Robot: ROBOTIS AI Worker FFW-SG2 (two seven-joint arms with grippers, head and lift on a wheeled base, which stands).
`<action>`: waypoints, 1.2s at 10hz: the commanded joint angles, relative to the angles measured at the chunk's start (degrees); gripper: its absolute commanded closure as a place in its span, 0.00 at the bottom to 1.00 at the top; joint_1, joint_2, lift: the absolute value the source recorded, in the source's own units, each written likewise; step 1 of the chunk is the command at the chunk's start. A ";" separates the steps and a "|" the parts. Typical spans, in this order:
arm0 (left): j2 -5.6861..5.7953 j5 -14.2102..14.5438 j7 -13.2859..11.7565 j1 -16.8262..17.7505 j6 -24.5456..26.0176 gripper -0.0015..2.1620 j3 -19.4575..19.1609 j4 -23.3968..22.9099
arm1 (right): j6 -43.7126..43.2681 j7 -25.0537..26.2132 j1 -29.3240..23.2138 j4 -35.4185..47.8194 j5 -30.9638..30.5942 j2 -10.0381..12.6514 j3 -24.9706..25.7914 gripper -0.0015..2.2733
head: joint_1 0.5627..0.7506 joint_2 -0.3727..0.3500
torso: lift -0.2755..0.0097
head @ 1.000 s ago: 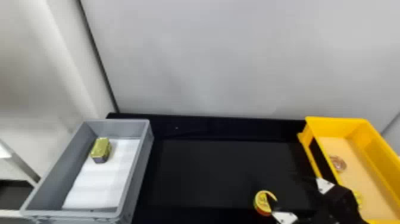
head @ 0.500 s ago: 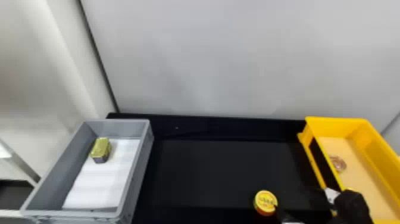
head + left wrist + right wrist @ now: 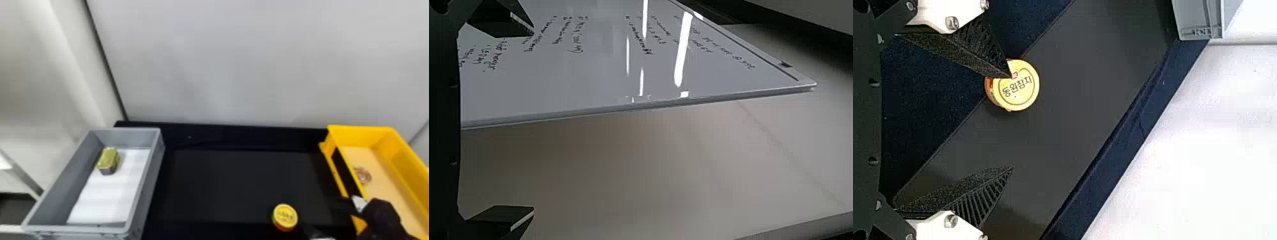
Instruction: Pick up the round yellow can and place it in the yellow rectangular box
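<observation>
The round yellow can stands upright on the black table, left of the yellow rectangular box. My right gripper is open just right of the can. In the right wrist view, one fingertip of the right gripper overlaps the edge of the can; whether they touch I cannot tell. The can lies off to that finger's side, with nothing gripped. Away from the table, my left gripper stands open and holds nothing, facing a whiteboard.
A grey crate with a white liner and a gold-topped tin stands at the left. Inside the yellow box lies a round brownish item. My right arm covers part of the box's near end. A pale wall rises behind the table.
The right gripper has shifted to the right in the head view, and its finger no longer covers the can's right edge. The can has stayed about where it was.
</observation>
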State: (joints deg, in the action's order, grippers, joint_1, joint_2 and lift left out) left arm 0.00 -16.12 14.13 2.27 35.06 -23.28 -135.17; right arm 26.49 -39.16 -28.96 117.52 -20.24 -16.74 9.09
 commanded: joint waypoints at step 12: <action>-0.15 -0.41 -0.85 0.81 -0.68 0.02 -0.20 0.88 | 4.90 11.11 5.75 -6.34 14.35 -0.40 -7.06 0.07 | 0.70 0.53 | 0.75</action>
State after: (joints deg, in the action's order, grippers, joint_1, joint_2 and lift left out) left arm 0.00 -16.61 13.29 3.03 34.39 -23.26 -134.36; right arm 31.32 -28.37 -23.81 112.22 -5.68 -17.10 2.57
